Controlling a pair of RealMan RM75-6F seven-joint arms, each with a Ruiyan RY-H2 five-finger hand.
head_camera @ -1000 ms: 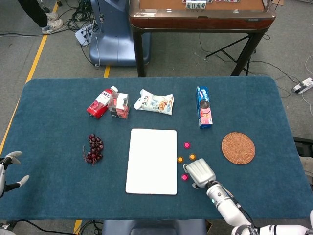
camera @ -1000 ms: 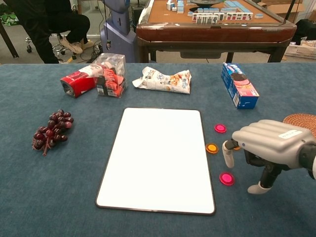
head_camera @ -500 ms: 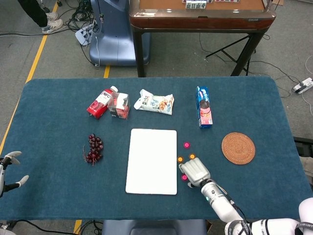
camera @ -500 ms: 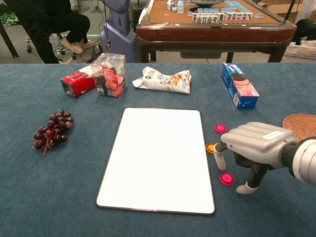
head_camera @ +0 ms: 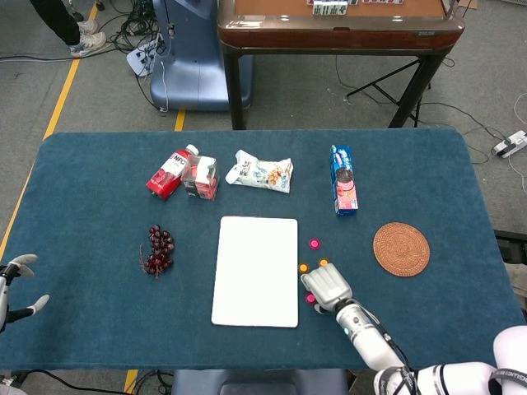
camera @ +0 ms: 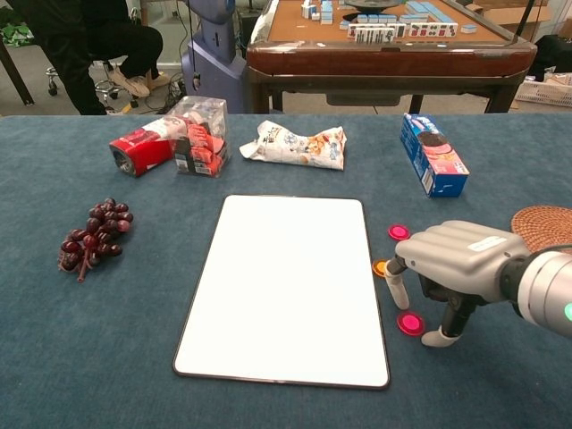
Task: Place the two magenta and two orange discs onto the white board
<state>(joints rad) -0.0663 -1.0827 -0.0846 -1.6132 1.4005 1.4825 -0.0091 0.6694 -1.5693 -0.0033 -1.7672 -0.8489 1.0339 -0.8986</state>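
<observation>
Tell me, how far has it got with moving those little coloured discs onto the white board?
Nothing is done yet: the white board is bare. All the discs lie on the cloth to its right. The right hand hovers over the near magenta disc, fingers around it but not gripping. The far magenta disc, two orange discs remain. The left hand waits aside, open.

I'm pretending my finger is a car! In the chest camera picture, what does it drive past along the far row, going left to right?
Red bottle → clear snack box → white snack bag → blue cookie box.
</observation>
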